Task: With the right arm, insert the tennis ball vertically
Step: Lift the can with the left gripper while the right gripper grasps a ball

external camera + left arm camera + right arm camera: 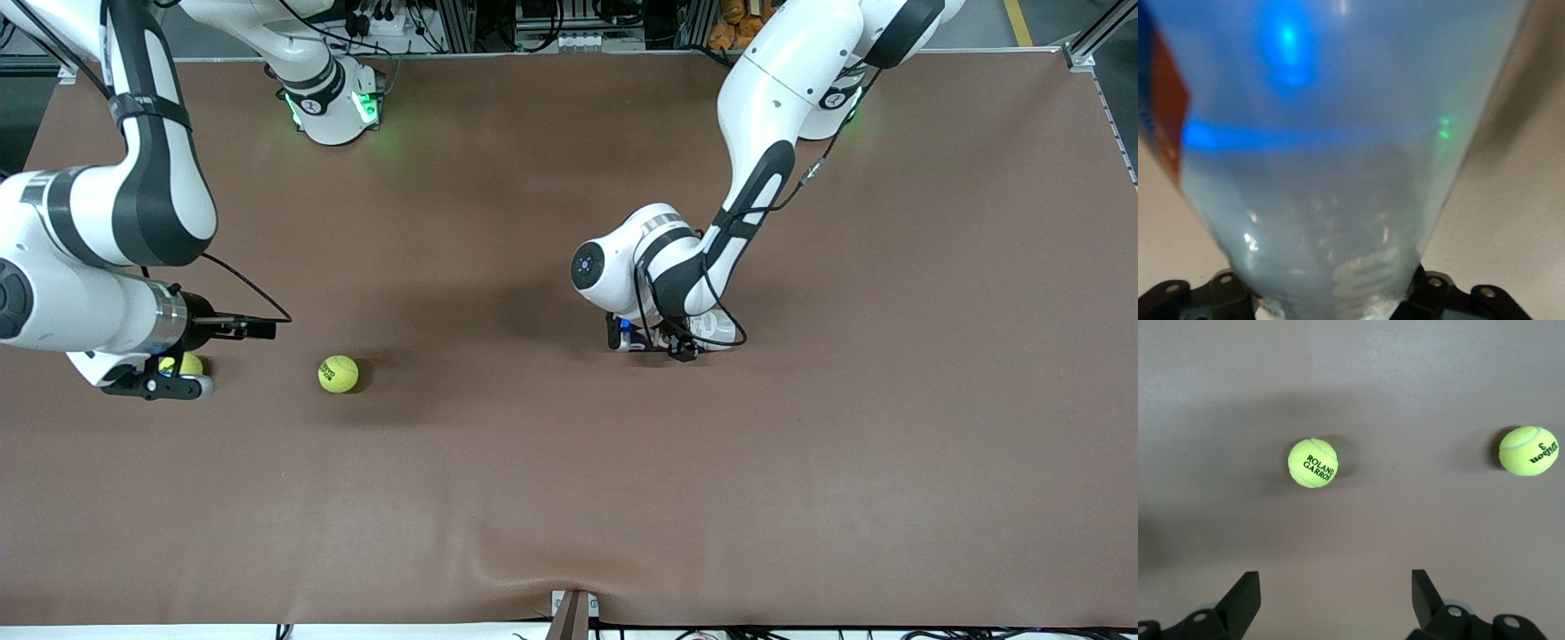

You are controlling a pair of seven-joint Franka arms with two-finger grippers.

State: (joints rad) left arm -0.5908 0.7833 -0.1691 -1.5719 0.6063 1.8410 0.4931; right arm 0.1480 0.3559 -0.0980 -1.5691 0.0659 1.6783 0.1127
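Observation:
Two yellow-green tennis balls lie on the brown table toward the right arm's end. My right gripper (173, 382) (1335, 587) hovers open well above one ball (184, 363) (1313, 463), which its hand partly hides in the front view. Nothing is between its fingers (1248, 590). The second ball (339, 373) (1529, 451) lies apart, toward the table's middle. My left gripper (656, 341) is low at the table's middle, closing on a clear plastic tube (717, 327) (1338, 167) with a blue and red label. The tube fills the left wrist view and hides the fingertips.
The brown mat (569, 498) covers the whole table, with a wrinkle at its edge nearest the front camera. Both arm bases stand along the edge farthest from that camera. A small bracket (573, 613) sits at the nearest edge.

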